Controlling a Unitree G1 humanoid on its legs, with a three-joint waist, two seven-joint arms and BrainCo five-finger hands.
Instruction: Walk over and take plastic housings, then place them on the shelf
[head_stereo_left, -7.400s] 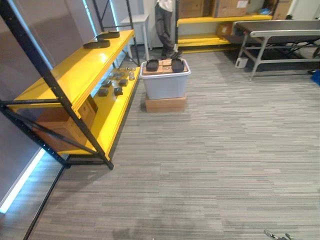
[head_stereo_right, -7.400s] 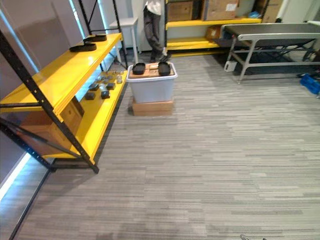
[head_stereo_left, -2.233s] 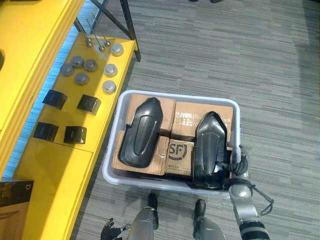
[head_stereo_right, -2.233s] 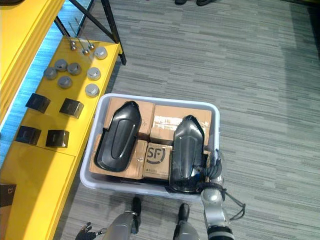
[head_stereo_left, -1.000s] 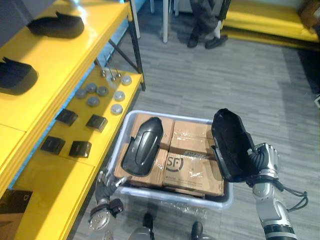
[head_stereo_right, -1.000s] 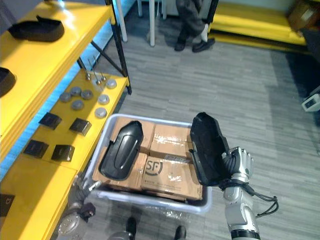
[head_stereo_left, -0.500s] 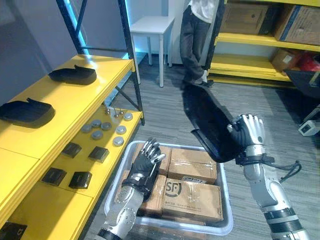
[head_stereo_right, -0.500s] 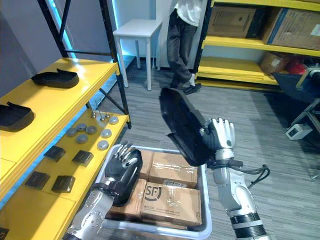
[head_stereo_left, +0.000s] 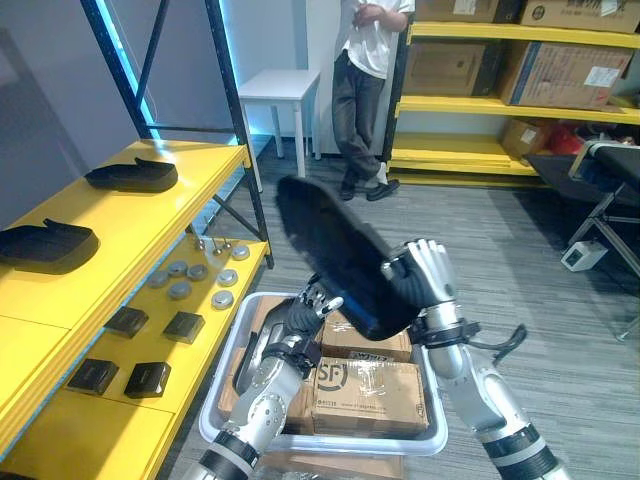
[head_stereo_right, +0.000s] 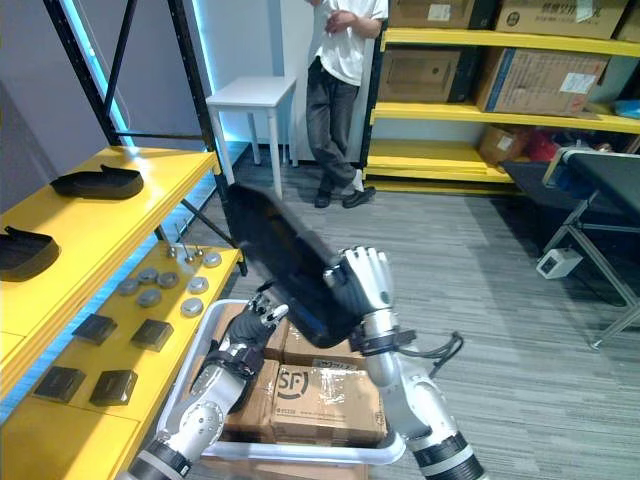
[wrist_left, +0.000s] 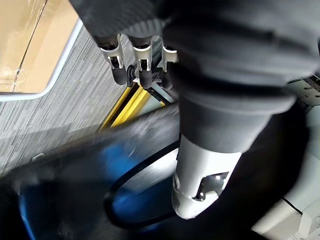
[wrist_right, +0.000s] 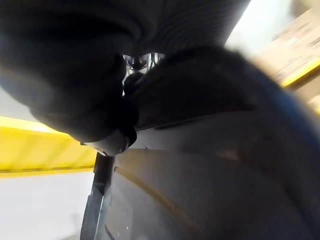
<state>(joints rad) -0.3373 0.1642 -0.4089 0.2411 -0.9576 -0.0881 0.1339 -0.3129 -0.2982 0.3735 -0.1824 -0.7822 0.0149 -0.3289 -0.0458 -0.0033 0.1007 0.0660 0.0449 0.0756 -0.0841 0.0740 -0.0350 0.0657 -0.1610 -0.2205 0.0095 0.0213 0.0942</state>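
Observation:
My right hand (head_stereo_left: 422, 287) is shut on a long black plastic housing (head_stereo_left: 335, 255) and holds it tilted in the air above the white bin (head_stereo_left: 330, 446). The same housing looms close in the right wrist view (wrist_right: 200, 175). My left hand (head_stereo_left: 300, 322) is open with straight fingers (wrist_left: 125, 67), just under the held housing's lower edge; I cannot tell if it touches. Below my left arm a second black housing (head_stereo_left: 243, 372) lies on the cardboard boxes (head_stereo_left: 365, 390) in the bin. Two more housings (head_stereo_left: 45, 245) (head_stereo_left: 130, 175) rest on the yellow shelf's top board (head_stereo_left: 150, 230).
Small grey discs and dark blocks (head_stereo_left: 150, 320) lie on the shelf's lower board. A person (head_stereo_left: 365, 90) stands at the back beside a white table (head_stereo_left: 280, 85). Yellow racks with cartons (head_stereo_left: 520, 80) line the back wall; a metal frame (head_stereo_left: 600, 190) stands right.
My right hand has swung the housing up and to the left. My left hand has risen from the second housing towards it. The view has lifted, showing more of the room.

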